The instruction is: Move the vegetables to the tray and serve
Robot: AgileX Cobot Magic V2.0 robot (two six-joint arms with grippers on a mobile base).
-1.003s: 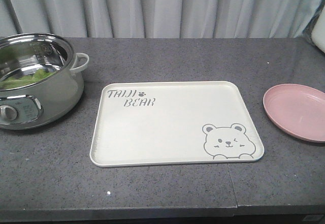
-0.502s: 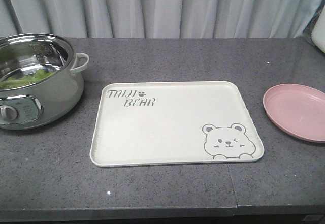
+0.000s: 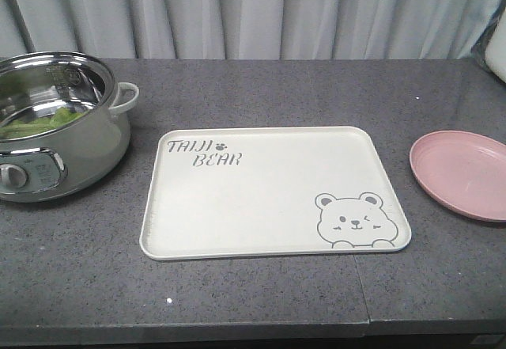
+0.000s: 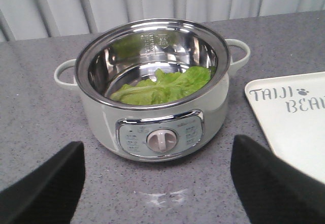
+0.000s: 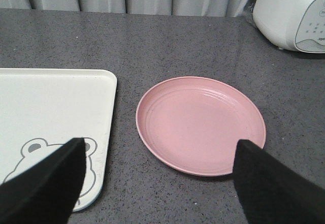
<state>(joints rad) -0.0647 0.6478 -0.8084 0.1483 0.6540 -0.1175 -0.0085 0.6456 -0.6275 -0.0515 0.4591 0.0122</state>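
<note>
Nothing has shifted since the earlier front views: one leaf, one tray, one pot, one plate.

The single lettuce leaf (image 4: 167,84) lies inside the steel pot (image 4: 101,117) at the left of the counter (image 3: 261,301). The one cream tray (image 3: 261,199) lies in the middle, and the one pink plate (image 3: 462,175) is to its right, apart from it. The left gripper (image 4: 157,145) faces the pot and the right gripper (image 5: 160,141) faces the plate; both have their fingers spread wide and hold nothing.
</note>
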